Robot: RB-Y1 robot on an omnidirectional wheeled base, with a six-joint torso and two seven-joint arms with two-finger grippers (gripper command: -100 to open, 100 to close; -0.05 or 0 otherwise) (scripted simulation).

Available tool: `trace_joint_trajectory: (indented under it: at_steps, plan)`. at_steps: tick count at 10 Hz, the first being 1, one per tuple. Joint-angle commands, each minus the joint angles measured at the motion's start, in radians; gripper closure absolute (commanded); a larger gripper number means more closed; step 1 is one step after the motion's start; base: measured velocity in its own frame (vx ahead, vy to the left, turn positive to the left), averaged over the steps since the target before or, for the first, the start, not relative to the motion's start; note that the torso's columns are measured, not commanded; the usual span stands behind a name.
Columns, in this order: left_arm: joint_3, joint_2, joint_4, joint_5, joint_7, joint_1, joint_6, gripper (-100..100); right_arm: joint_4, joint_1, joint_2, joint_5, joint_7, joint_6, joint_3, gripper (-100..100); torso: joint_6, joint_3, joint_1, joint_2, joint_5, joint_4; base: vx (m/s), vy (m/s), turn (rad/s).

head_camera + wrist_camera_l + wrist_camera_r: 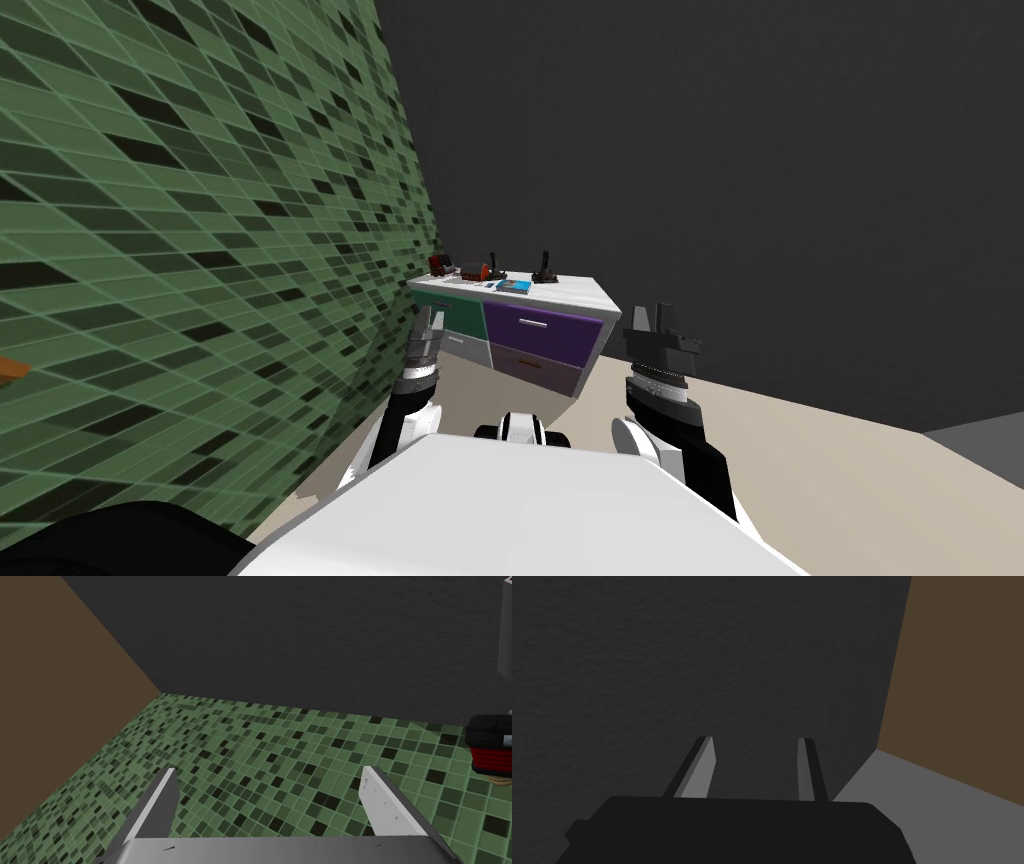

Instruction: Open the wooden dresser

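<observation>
The dresser (592,296) stands ahead against the green tiled wall (200,250). It has a white top, a green drawer (462,315), a purple drawer (545,335) with a pale bar handle, and two duller drawers below. All drawers look closed. My left gripper (432,320) is raised in front of the dresser's left end, by the green drawer. In the left wrist view this gripper (269,771) is open and holds nothing, with tiled wall beyond it. My right gripper (652,318) hangs just right of the dresser; its fingers (707,761) stand apart with nothing between them.
Small items sit on the dresser top: red and black objects (472,268), a blue book (515,286) and two dark upright things (545,270). One red and black object (492,743) shows close beside the left hand. Dark grey walls stand behind and to the right; beige floor (800,460) lies on the right.
</observation>
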Motion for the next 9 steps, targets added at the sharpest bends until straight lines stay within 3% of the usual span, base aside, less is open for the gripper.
trace_joint_trajectory:
  at_steps: [1,4,9]
  plan:
    - [-0.004,0.055,0.051,-0.006,-0.005,-0.016,-0.001,-100,0.000,0.000,0.000,0.000,0.000,0.000,0.000,0,0.000,0.000,0.000,0.000,0.000,0.000,0.039,-0.023,-0.027]
    - [-0.013,0.090,0.123,-0.017,-0.014,-0.038,-0.001,-100,0.000,0.000,0.000,0.000,0.000,0.000,0.000,0,0.000,0.000,0.000,0.001,0.000,0.001,0.046,-0.027,-0.039]
    - [-0.030,0.115,0.256,-0.037,-0.030,-0.077,-0.002,-100,0.000,0.000,0.000,0.000,0.000,0.000,0.000,0,0.000,0.001,0.000,0.001,0.000,0.001,0.044,-0.033,-0.041]
